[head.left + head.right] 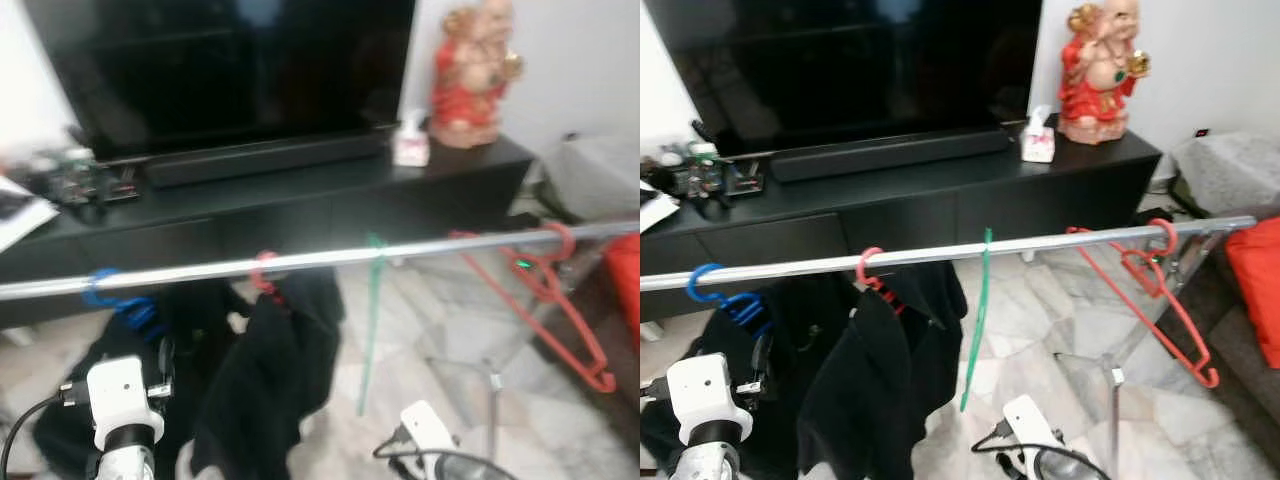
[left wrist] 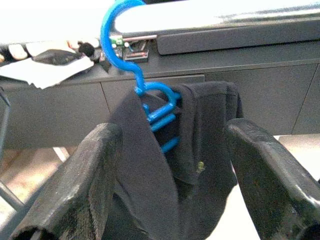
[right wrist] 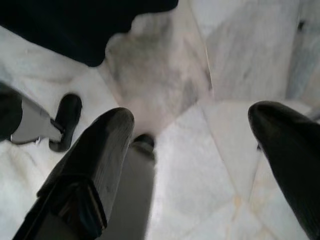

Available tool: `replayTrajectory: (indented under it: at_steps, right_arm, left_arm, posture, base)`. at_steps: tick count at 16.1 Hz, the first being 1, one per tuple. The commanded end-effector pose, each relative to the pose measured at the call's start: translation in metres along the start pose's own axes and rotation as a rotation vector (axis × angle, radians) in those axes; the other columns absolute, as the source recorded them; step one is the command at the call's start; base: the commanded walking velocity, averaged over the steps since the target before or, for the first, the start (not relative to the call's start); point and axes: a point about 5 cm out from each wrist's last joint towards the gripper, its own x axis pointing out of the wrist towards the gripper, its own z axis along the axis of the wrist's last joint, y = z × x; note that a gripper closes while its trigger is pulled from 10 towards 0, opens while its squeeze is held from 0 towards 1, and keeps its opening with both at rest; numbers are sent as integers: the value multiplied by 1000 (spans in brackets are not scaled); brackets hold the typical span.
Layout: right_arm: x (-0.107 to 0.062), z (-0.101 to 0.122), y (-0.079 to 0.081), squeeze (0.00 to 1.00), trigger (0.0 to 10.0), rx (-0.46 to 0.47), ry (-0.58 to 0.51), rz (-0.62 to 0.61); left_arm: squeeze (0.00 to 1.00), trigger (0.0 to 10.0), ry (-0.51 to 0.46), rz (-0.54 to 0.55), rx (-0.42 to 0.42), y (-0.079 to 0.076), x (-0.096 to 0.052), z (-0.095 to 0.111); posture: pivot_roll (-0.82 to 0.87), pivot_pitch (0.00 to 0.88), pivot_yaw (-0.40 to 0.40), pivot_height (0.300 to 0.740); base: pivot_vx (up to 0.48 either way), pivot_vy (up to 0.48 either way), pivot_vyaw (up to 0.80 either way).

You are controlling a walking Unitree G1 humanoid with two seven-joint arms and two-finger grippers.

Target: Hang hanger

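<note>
A silver rail (image 1: 940, 253) runs across the scene in front of me. At its left end a blue hanger (image 1: 712, 290) carrying a dark garment (image 2: 200, 150) is hooked on. My left gripper (image 2: 175, 180) stands open just short of that garment, with the blue hook (image 2: 117, 30) above it. A red hanger (image 1: 872, 270) holding a black garment (image 1: 880, 380) hangs beside it. A green hanger, seen edge-on, dangles mid-rail. An empty red hanger (image 1: 1160, 300) hangs near the right end. My right gripper (image 3: 195, 165) is open, low over the marble floor (image 3: 200, 75).
A black TV cabinet (image 1: 940, 200) with a soundbar, tissue box (image 1: 1037, 147) and red figurine (image 1: 1098, 70) stands behind the rail. The rack's leg (image 1: 1113, 420) rises at the right. A red cushion (image 1: 1255, 280) sits at the far right. Clutter lies at the cabinet's left end.
</note>
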Motion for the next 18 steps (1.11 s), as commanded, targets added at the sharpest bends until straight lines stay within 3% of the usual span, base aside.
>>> replayTrajectory:
  at_steps: [1,3,6,9,10,13,18]
  right_arm:
    - [-1,0,-6,0,10000,9,0,-16]
    - [-2,0,-6,0,10000,8,0,-15]
    - [-1,0,-6,0,10000,8,-1,-14]
    - [-1,0,-6,0,10000,4,-1,-13]
    - [-1,0,-6,0,10000,4,-1,-12]
    - [-1,0,-6,0,10000,5,-1,-12]
    - [-2,-1,-6,0,10000,7,-2,-9]
  left_arm:
    - [0,10000,1,-44,12,-5,2,4]
    - [0,10000,43,-44,70,6,6,0]
    - [0,10000,88,70,159,34,17,-4]
    - [0,10000,138,144,179,49,32,-7]
    - [0,10000,133,130,173,49,36,-6]
    - [0,10000,162,-109,190,39,47,-8]
    - [0,10000,184,-136,251,56,54,-12]
  posture:
    - [-110,0,25,740]
    - [-109,0,24,740]
    - [-108,0,24,740]
    - [-110,0,23,740]
    - [-110,0,23,740]
    - [-117,0,22,740]
    - [-120,0,29,740]
  base:
    - [0,0,0]
    - [0,0,0]
    - [0,0,0]
    - [0,0,0]
    - [0,0,0]
    - [0,0,0]
    - [0,0,0]
